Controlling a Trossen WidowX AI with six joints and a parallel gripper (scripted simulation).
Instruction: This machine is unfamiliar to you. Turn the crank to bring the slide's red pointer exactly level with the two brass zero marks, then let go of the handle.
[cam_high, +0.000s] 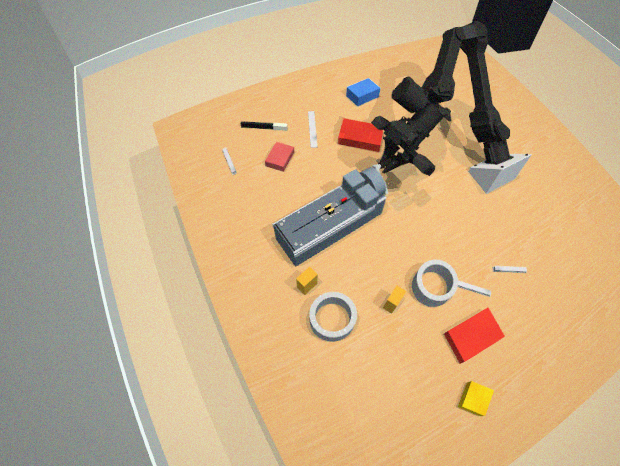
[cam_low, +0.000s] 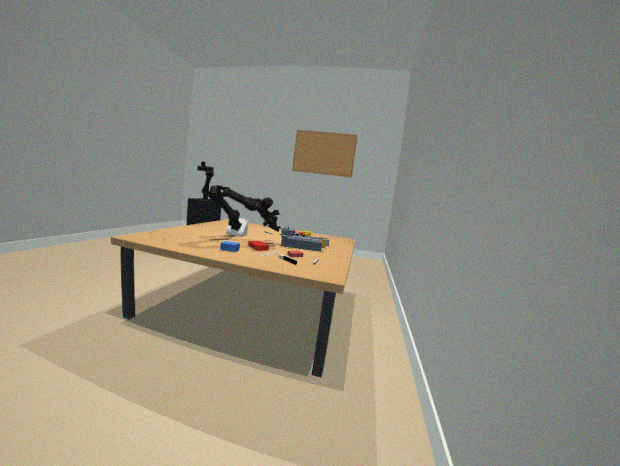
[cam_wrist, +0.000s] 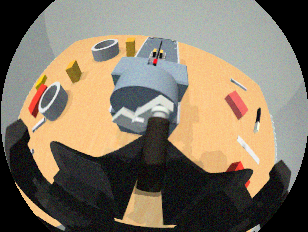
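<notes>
The slate-blue machine (cam_high: 305, 225) (cam_low: 301, 243) has a slotted deck and a round hub at its arm-side end. Its red pointer (cam_high: 343, 199) (cam_wrist: 155, 62) sits in the slot between the hub housing and the two brass zero marks (cam_high: 328, 206) (cam_wrist: 162, 54), off the marks on the hub side. The pale crank arm (cam_wrist: 162, 106) is on the hub's face, with a dark handle (cam_wrist: 155, 145) sticking out towards the wrist camera. My gripper (cam_high: 383, 167) (cam_low: 277, 228) (cam_wrist: 154, 140) is shut on the handle. In the top view the fingers hide most of the handle.
A red block (cam_high: 359, 135) lies close beside the gripper, with a blue block (cam_high: 363, 91) behind it. A pinkish block (cam_high: 279, 155), a black-and-white stick (cam_high: 258, 124) and pale bars lie beyond. Two grey rings (cam_high: 333, 334) (cam_high: 419, 290) and orange blocks (cam_high: 306, 280) (cam_high: 394, 299) lie across the machine.
</notes>
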